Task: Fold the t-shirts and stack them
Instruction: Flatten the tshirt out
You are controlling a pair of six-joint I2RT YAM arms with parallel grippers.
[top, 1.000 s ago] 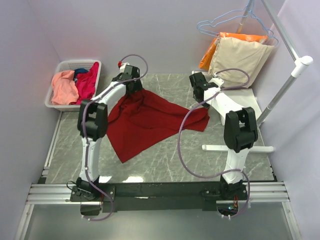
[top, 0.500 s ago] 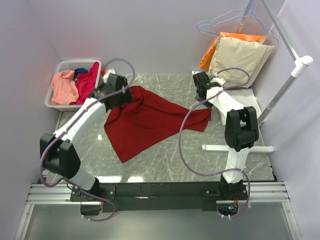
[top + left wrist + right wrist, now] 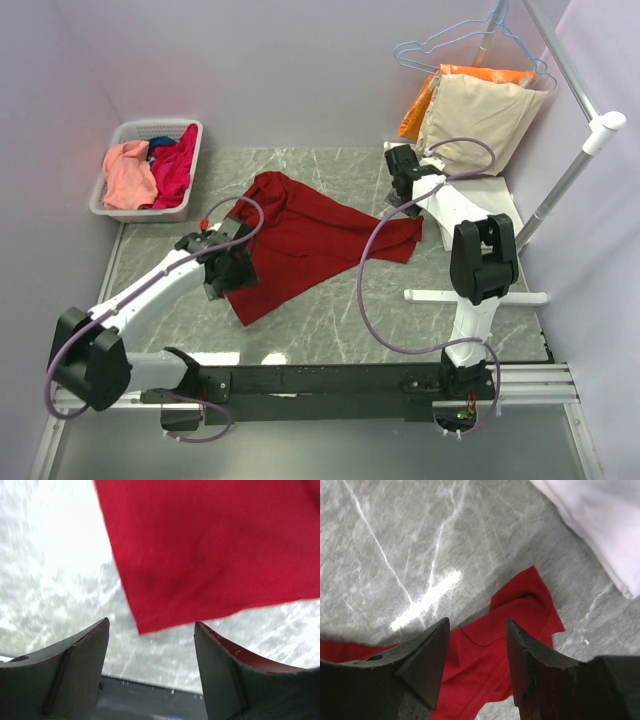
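A dark red t-shirt (image 3: 310, 235) lies spread and creased on the marble table. My left gripper (image 3: 228, 272) hovers over the shirt's near-left corner. In the left wrist view that corner (image 3: 150, 615) points down between the open jaws of the left gripper (image 3: 150, 630), which hold nothing. My right gripper (image 3: 405, 203) is open above the shirt's far-right edge. The right wrist view shows a rumpled sleeve (image 3: 525, 605) of the shirt beyond the right gripper (image 3: 477, 627). Salmon-pink (image 3: 128, 175), magenta (image 3: 175, 165) and blue (image 3: 160, 143) t-shirts lie in a basket.
The white basket (image 3: 110, 208) stands at the far left corner. A folded white cloth (image 3: 600, 525) lies on the table under the right arm. Beige (image 3: 480, 115) and orange (image 3: 420, 108) garments hang on wire hangers from a rack whose pole (image 3: 575, 165) stands at the right.
The left arm has swung from the shirt's far edge back to its near-left corner, and its jaws have narrowed a little. The right arm has barely moved.
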